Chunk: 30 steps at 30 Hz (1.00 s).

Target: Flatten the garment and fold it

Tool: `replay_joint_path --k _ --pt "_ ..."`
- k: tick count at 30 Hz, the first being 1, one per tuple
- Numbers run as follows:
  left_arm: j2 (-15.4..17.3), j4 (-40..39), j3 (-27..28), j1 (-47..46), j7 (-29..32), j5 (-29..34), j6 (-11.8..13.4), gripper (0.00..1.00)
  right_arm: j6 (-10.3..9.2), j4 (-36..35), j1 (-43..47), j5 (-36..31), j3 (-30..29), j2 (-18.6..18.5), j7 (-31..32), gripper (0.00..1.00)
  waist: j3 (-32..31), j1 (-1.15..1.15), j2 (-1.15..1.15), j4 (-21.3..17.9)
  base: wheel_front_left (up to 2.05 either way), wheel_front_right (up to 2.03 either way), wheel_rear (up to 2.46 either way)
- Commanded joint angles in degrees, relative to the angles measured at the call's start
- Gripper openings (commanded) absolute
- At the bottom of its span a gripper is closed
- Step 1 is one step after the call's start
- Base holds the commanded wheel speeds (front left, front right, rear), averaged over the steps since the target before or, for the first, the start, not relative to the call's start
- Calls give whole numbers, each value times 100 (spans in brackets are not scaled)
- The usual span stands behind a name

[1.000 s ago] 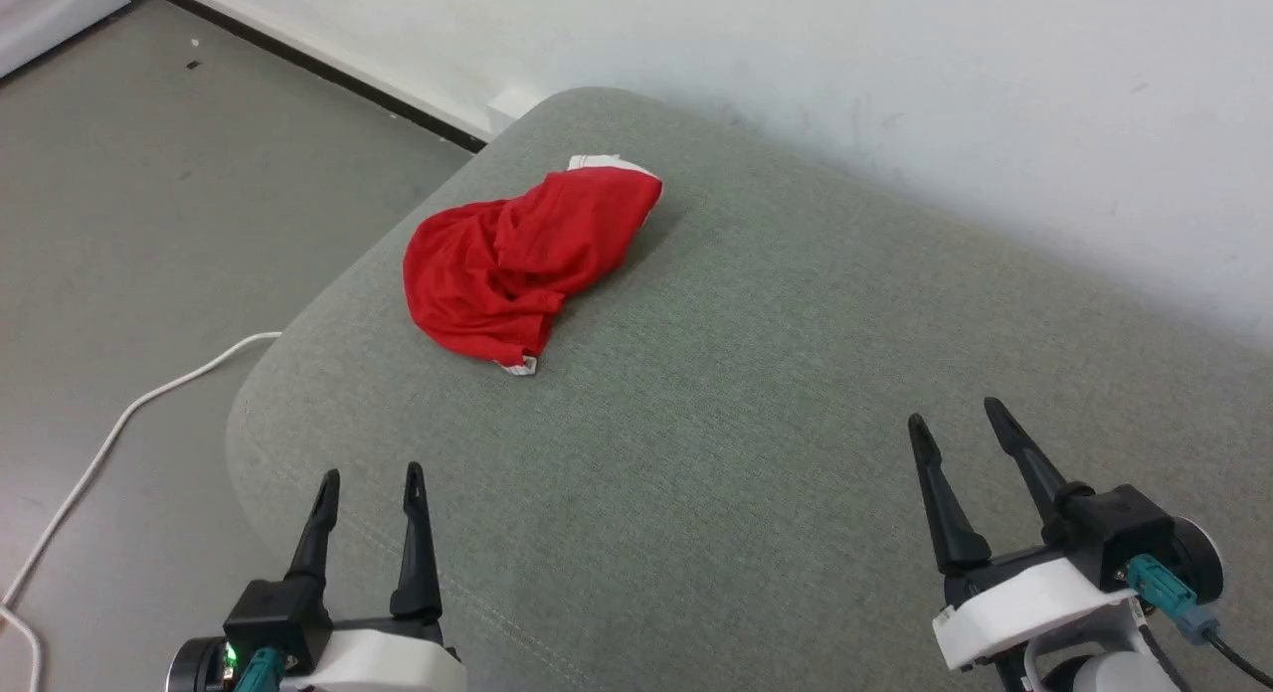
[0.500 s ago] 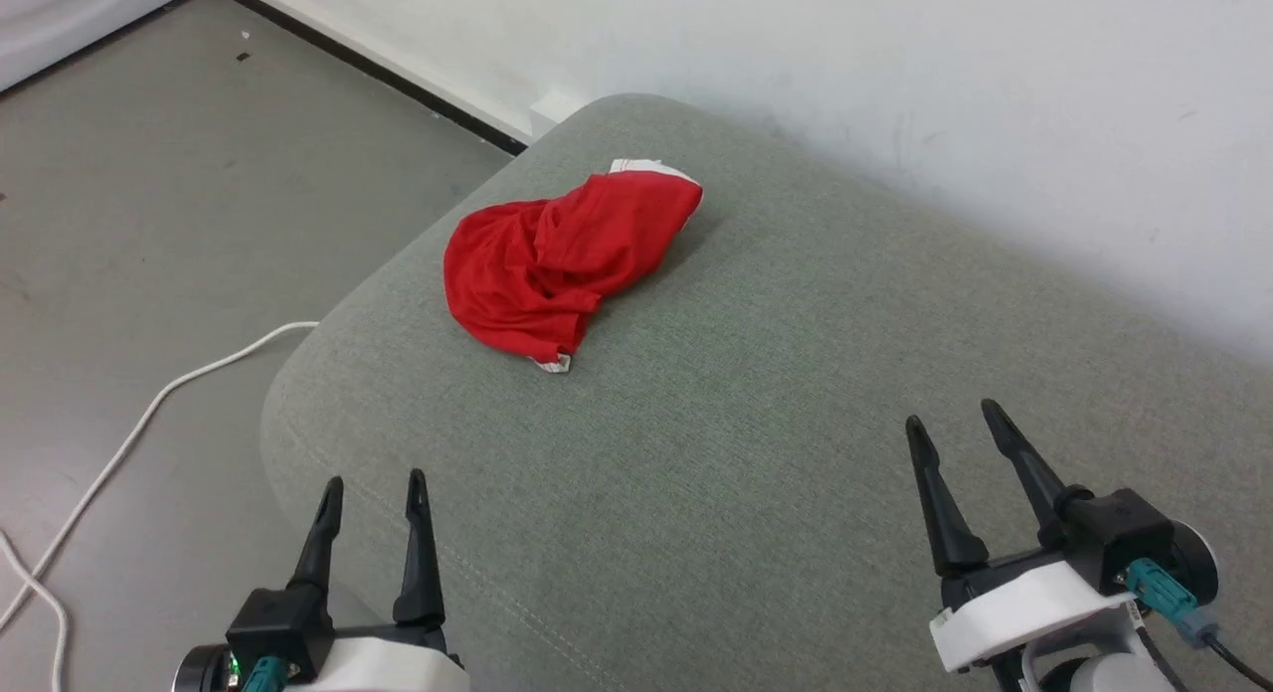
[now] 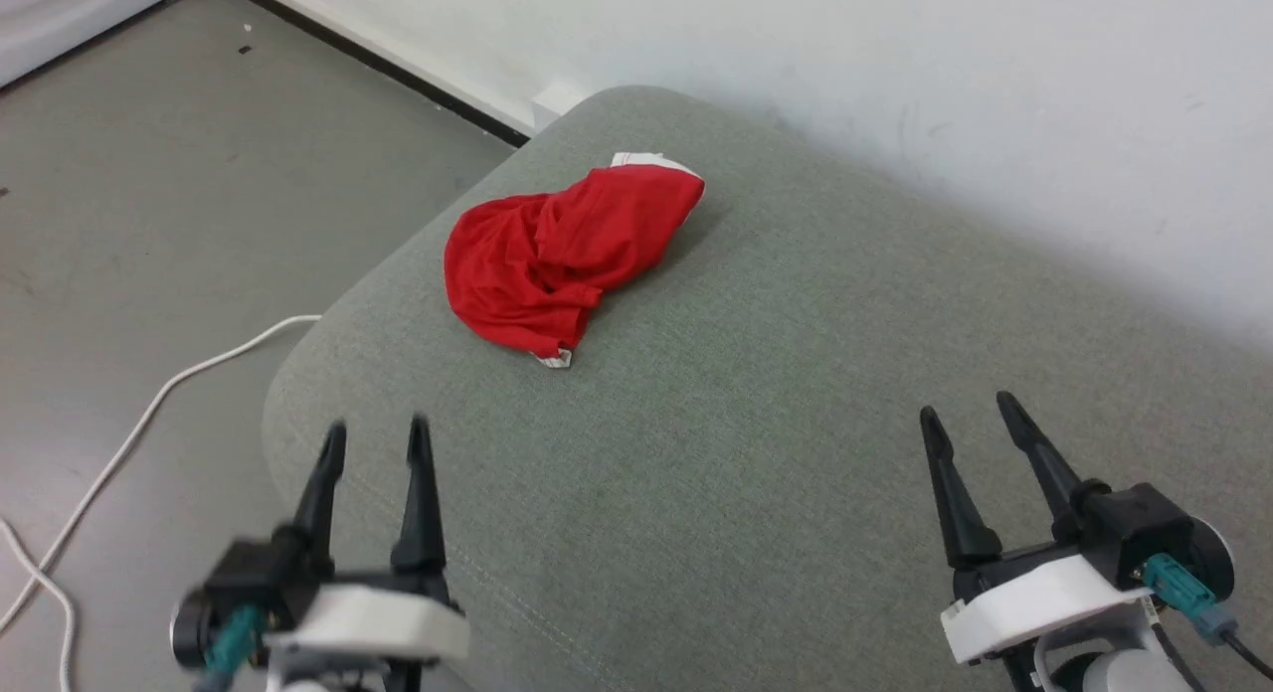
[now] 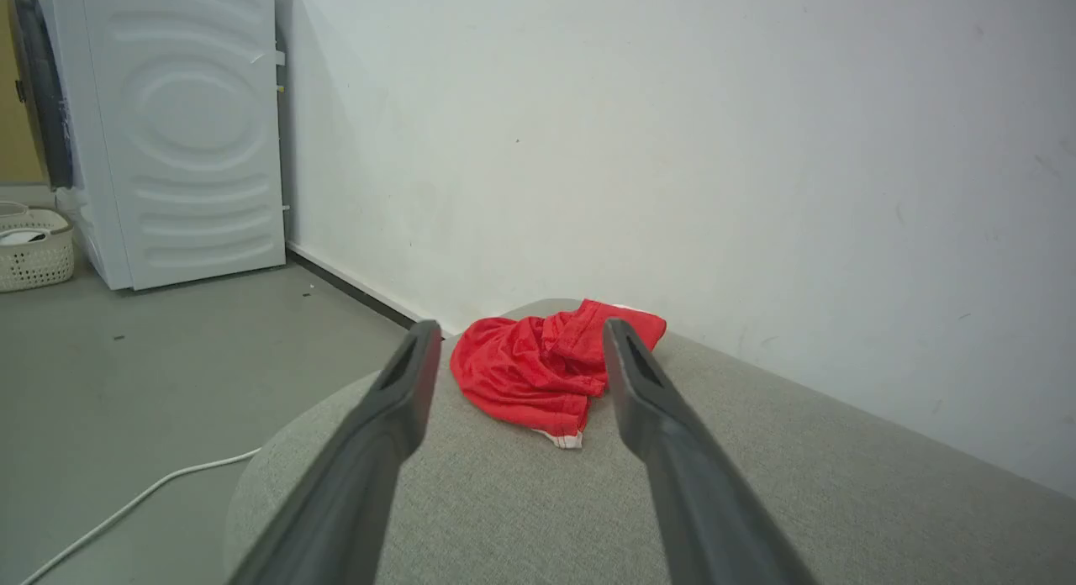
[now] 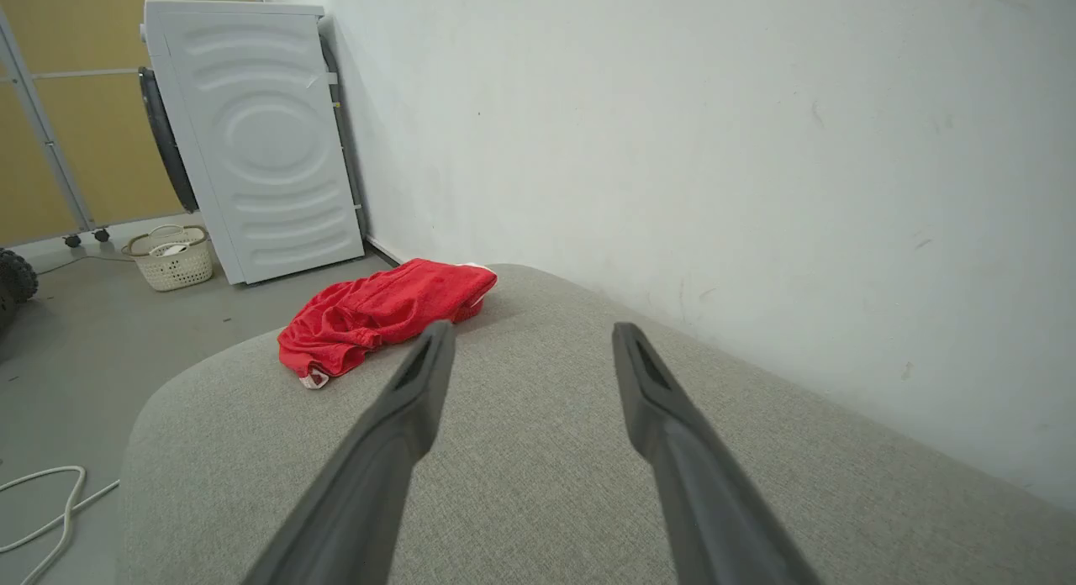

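Shorts (image 3: 557,264) of red soft fabric, white-trimmed, lie crumpled near the far left corner of the grey-green cushion (image 3: 756,453). The left gripper (image 3: 378,426) and the right gripper (image 3: 967,406) hover over its near edge, fingers wide apart, empty.

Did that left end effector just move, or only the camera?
Yes. Against the grey cushion, steady in the head view over the last half second, the left end effector has advanced toward the red garment, fingers open.
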Motion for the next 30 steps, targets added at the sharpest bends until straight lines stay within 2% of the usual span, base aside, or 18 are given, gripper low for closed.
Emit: replay_joint_path --k 1,6,9,12,15,23,30 --pt "101 -179 -31 -414 152 -23 -148 100 -12 -82 9 14 -58 16 55 100 108 1 0 -6 0 0 0" --pt "448 -714 -67 -1402 896 22 -316 100 -12 -440 -85 -200 -142 16 310 100 383 1 0 -95 0 0 0" --pt "693 -788 -53 -2123 1347 37 -439 100 -12 -759 -151 -347 -174 13 514 100 630 1 0 -186 0 0 0" --pt "778 -753 -9 -2603 1580 -35 -494 100 -12 -1042 -199 -398 -162 -29 693 100 848 1 0 -265 0 0 0" --pt "885 -531 50 -3257 1908 -214 -596 100 -12 -1510 -302 -390 -116 -191 1002 100 1240 1 0 -409 0 0 0" --pt "1430 555 149 -4635 2592 -472 -826 100 -12 -2597 -490 -233 -47 -670 1786 100 2252 1 0 -845 0 0 0" --pt "1664 1258 261 -5012 2982 -839 -912 100 -12 -3075 -548 -175 -62 -829 2070 100 2745 1 0 -1094 0 0 0"
